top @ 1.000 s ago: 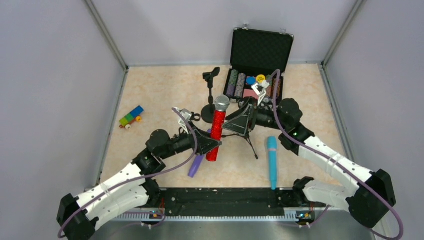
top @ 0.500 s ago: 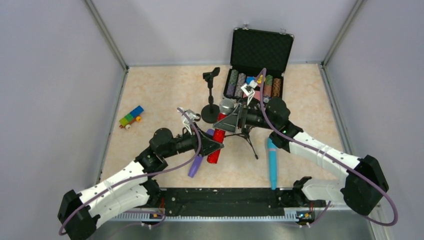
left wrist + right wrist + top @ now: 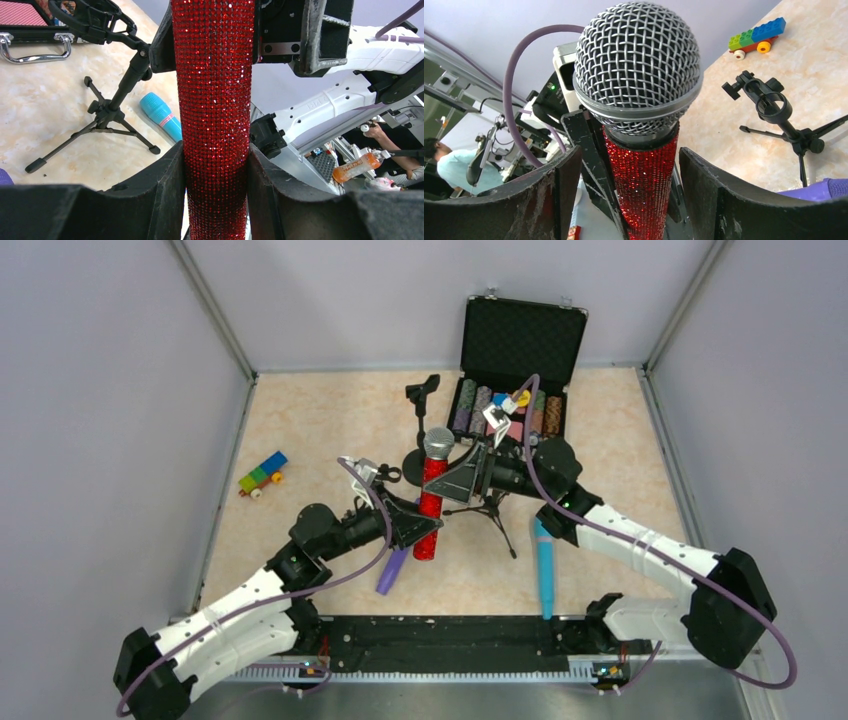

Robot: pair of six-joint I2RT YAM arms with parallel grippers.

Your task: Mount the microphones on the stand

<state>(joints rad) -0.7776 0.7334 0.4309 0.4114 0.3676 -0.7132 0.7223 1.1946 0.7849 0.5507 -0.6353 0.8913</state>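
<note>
Top external view first: the glittery red microphone [image 3: 432, 485] stands upright over the middle of the table [image 3: 320, 420], clear of the surface, its silver mesh head [image 3: 438, 443] uppermost. The left gripper [image 3: 418, 525] comes in from the near left and is clamped on the lower part of the shaft. From the left wrist camera both pads [image 3: 162, 200] press flat against the sparkly red body, one on each side.

The right gripper [image 3: 447, 480] reaches in from the other side, higher up, just under the mesh head. From its own wrist camera the two fingers [image 3: 559, 200] stand apart on either side of the red neck. There is a clear gap on one side and a thin one on the other, so the jaws are parted, straddling the shaft rather than squeezing it.

Just beside the red microphone, under the right wrist, stands the small black tripod stand [image 3: 492, 508], its legs splayed on the table. A second stand with a round base [image 3: 420, 462] is just behind, its clip up at the top.

The purple microphone [image 3: 392, 570] lies on the table near the left gripper, partly tucked beneath it. The teal-blue microphone [image 3: 544, 565] lies well to the right of that, pointing towards the near edge, beside the right forearm.

Further back an open black case [image 3: 522, 335] holds rows of coloured chips — the right wrist hides some of them. A little brick toy car [image 3: 262, 472] sits off to the left, well apart from everything else.
</note>
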